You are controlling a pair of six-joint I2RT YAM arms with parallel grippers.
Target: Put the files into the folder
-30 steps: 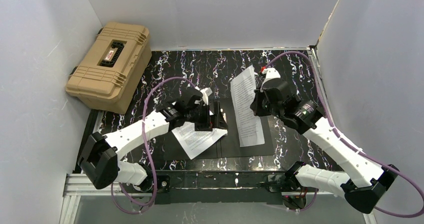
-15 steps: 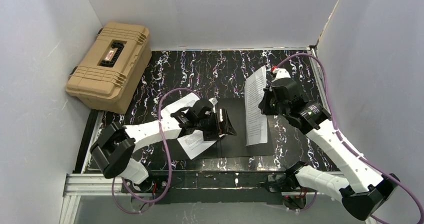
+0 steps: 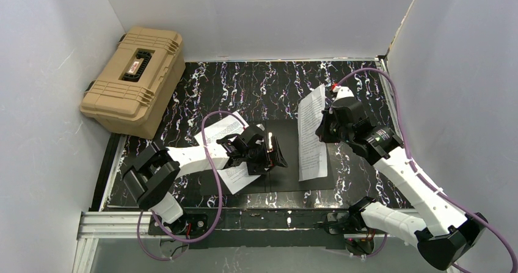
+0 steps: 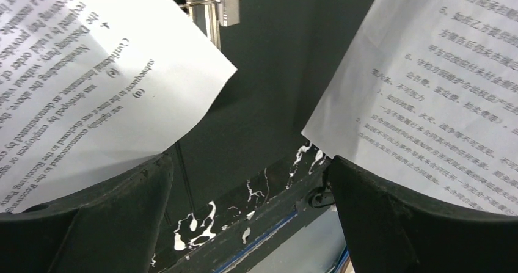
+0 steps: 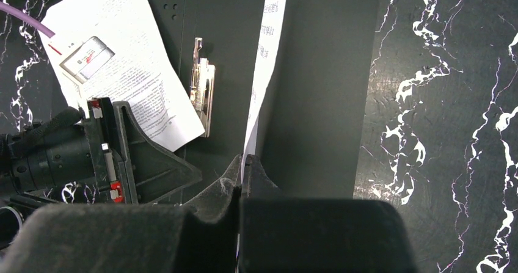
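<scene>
The folder (image 3: pixel 286 170) lies open on the table, black inside up, with a metal clip (image 5: pixel 203 90) on its right half. One file sheet (image 3: pixel 221 130) lies partly over the folder's left side, under my left arm. My left gripper (image 3: pixel 273 152) hovers low over the folder's middle, jaws wide open and empty; in its wrist view the gripper (image 4: pixel 249 163) has this sheet (image 4: pixel 91 71) to its left. My right gripper (image 3: pixel 320 131) is shut on the edge of a second sheet (image 3: pixel 311 132), held tilted up over the folder's right half; this sheet shows edge-on in the right wrist view (image 5: pixel 266 59).
A tan ribbed hard case (image 3: pixel 134 77) stands at the back left, off the black marbled mat (image 3: pixel 256 83). White walls close in the back and both sides. The table's front rail (image 4: pixel 275 224) lies just below the left gripper.
My left gripper came down lower over the folder's middle. My right gripper carried its sheet to the right and tilted it more upright.
</scene>
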